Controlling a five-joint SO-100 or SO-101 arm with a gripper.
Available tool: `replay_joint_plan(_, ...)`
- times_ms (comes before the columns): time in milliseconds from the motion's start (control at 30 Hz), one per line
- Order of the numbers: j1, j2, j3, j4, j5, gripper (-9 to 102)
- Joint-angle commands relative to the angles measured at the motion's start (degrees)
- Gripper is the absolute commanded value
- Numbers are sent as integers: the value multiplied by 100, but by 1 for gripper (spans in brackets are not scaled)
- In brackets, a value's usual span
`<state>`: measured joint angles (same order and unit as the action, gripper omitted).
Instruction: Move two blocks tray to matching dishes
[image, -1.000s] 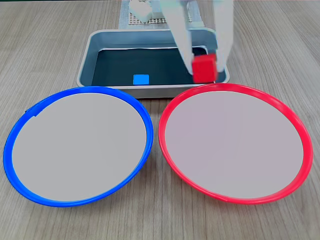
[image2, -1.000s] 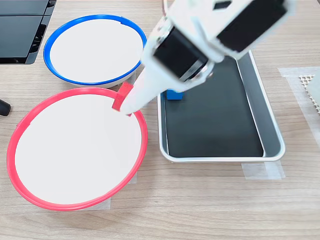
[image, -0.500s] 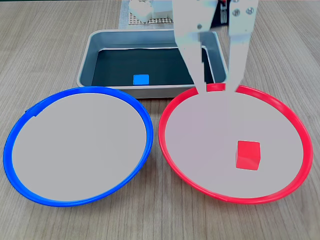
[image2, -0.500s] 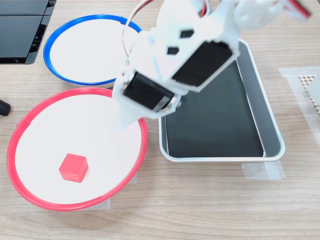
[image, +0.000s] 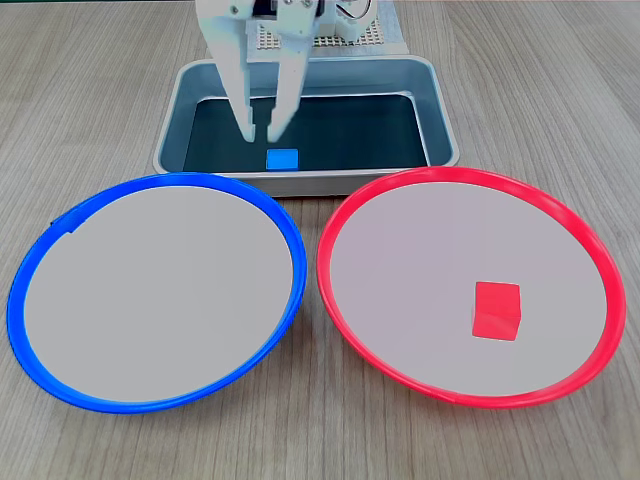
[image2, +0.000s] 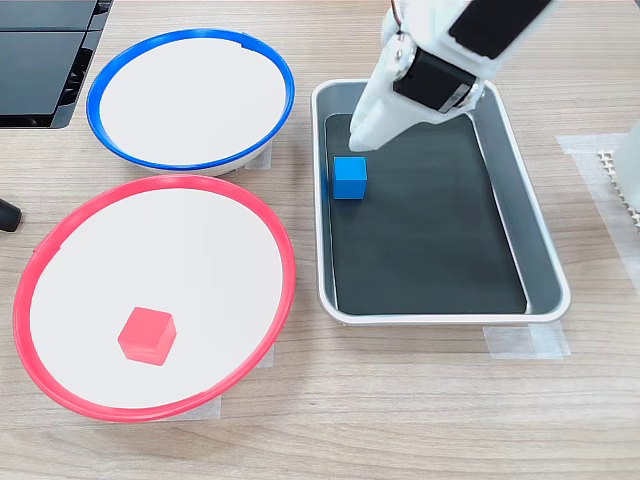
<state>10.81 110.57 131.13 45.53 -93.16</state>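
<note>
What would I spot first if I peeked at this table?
Probably the two big plates side by side, one with a blue rim, one with a red rim. A little red block sits in the red plate. Behind them, white robot jaws hover open above a blue block in a silver tray.

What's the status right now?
Gripper open, empty, above blue block in tray. Red block in red-rimmed dish. Nothing blocking.

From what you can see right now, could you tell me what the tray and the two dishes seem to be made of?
The tray looks like brushed silver metal: its walls carry a dull sheen, and its bottom is matte black, perhaps a liner. The blue-rimmed dish and the red-rimmed dish look like plastic, with glossy coloured rims and flat pale centres, though that stays uncertain.
</note>
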Motion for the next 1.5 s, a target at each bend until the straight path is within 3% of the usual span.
replay_joint_plan(0,149,9,79,-185,-299,22)
replay_joint_plan(233,35,-158,255,-316,-369,26)
replay_joint_plan(467,18,-413,404,-853,-343,21)
replay_joint_plan(767,0,-668,290,-1345,-193,0)
replay_joint_plan(867,-369,26,-53,-642,299,0)
replay_joint_plan(967,-721,624,-923,1072,624,0)
replay_joint_plan(1067,-853,659,-1784,1450,1380,0)
replay_joint_plan(1167,-431,167,-2162,53,2171,0)
replay_joint_plan(1367,413,-1635,-1688,-3472,2136,0)
replay_joint_plan(1467,527,-2391,-1995,-3727,1969,2)
